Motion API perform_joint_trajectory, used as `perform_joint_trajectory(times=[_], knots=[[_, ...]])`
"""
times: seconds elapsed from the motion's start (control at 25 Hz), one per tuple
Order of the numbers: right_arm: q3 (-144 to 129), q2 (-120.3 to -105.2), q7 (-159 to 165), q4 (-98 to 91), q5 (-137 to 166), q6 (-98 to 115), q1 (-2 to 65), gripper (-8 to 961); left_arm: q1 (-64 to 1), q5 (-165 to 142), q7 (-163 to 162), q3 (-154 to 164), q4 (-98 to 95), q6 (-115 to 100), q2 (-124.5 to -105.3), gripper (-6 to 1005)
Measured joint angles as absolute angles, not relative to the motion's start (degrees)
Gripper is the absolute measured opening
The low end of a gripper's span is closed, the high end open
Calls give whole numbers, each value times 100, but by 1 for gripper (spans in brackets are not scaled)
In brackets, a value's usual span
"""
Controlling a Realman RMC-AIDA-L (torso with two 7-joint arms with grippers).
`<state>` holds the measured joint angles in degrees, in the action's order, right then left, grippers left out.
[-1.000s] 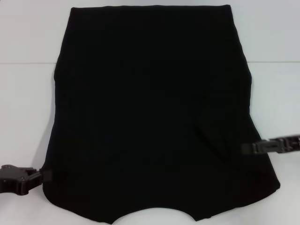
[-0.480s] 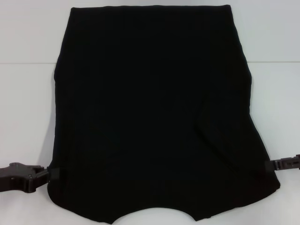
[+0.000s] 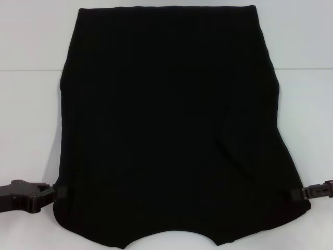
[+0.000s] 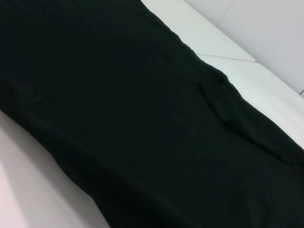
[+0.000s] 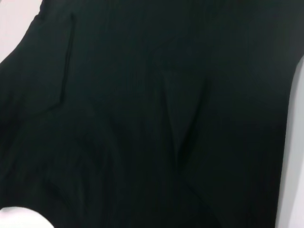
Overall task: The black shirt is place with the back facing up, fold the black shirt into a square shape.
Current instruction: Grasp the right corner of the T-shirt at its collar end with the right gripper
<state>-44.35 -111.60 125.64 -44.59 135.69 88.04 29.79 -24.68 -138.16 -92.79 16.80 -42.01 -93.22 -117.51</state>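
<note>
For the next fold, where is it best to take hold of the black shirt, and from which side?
Probably at the two near corners beside the curved neckline. The black shirt lies flat, widest at that near end, so the edges there can be pinched from outside: the left gripper comes in from the left edge and the right gripper from the right edge.

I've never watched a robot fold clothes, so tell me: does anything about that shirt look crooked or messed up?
Only slightly. The black shirt lies flat on the white table, but a diagonal crease runs through its right half. The left tool and right tool sit at its near side edges.
</note>
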Motion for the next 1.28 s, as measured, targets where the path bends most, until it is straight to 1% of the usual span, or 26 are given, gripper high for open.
perform_joint_trajectory(times=[0.76, 1.28], knots=[[-4429, -11332, 12615, -4417, 13764, 9024, 3108, 830, -2470, -13816, -9275, 1679, -4201, -9263, -11750, 42], [-4442, -11362, 12769, -4410, 13858, 9163, 3196, 820, -2490, -13816, -9236, 1679, -4148, -9181, -11751, 45]])
